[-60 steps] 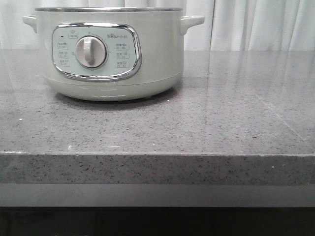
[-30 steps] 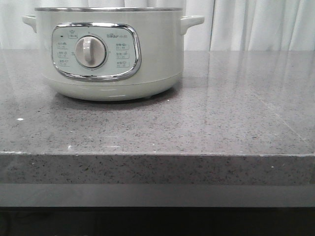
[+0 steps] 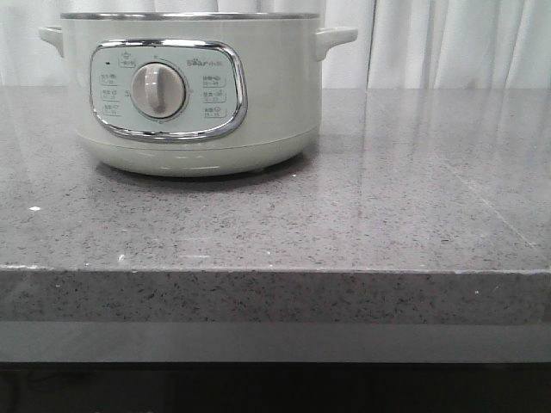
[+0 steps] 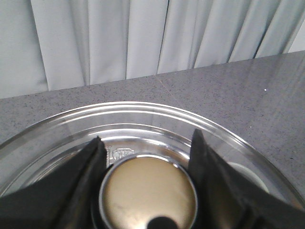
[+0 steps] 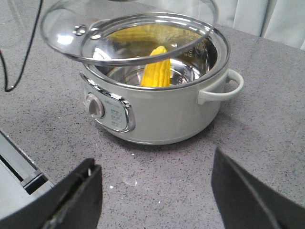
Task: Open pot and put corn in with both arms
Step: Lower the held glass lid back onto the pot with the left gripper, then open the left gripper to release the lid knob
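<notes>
The pale-green pot [image 3: 198, 103] stands at the back left of the grey counter; its rim shows whole near the top of the front view. In the right wrist view the pot [image 5: 162, 114] is open, and the yellow corn [image 5: 156, 72] leans upright inside it. The glass lid [image 5: 62, 28] hangs tilted just above the rim. My left gripper [image 4: 147, 138] is shut on the lid's round knob [image 4: 148, 193], with the glass lid [image 4: 143, 119] below it. My right gripper [image 5: 155, 160] is open and empty, over the counter in front of the pot. Neither gripper shows in the front view.
The speckled grey counter [image 3: 387, 198] ends in a front edge [image 3: 275, 271]. White curtains [image 3: 448, 43] hang behind it. A black cable [image 5: 24, 62] hangs in the air beside the pot, and a grey structure [image 5: 14, 167] sits at the counter's edge.
</notes>
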Robot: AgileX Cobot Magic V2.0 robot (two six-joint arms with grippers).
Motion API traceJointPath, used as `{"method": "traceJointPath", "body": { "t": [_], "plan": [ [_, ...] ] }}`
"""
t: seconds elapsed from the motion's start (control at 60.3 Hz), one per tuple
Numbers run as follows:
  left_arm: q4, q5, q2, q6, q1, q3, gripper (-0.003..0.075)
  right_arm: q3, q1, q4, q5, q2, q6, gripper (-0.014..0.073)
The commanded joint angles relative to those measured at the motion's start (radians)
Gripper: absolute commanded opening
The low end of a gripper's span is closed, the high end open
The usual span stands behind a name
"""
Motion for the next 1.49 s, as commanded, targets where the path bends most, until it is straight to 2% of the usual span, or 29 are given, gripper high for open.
{"method": "traceJointPath", "body": {
  "t": [0.0, 0.464, 0.862, 1.476],
  "plan": [
    [-0.011, -0.152, -0.001, -0.010, -0.006, -0.082, 0.0242, -0.027, -0.006, 0.009, -0.067, -0.007, -0.006, 0.0510],
    [0.001, -0.201, 0.087, -0.010, -0.004, -0.099, 0.0242, -0.027, -0.006, 0.009, -0.067, -0.007, -0.006, 0.0510],
    [0.054, -0.188, 0.087, -0.010, -0.004, -0.099, 0.0242, -0.027, -0.006, 0.009, -0.067, -0.007, -0.006, 0.0510],
    [-0.005, -0.131, 0.122, -0.010, -0.004, -0.099, 0.0243, -0.027, -0.006, 0.009, -0.067, -0.007, -0.006, 0.0510]
  ]
}}
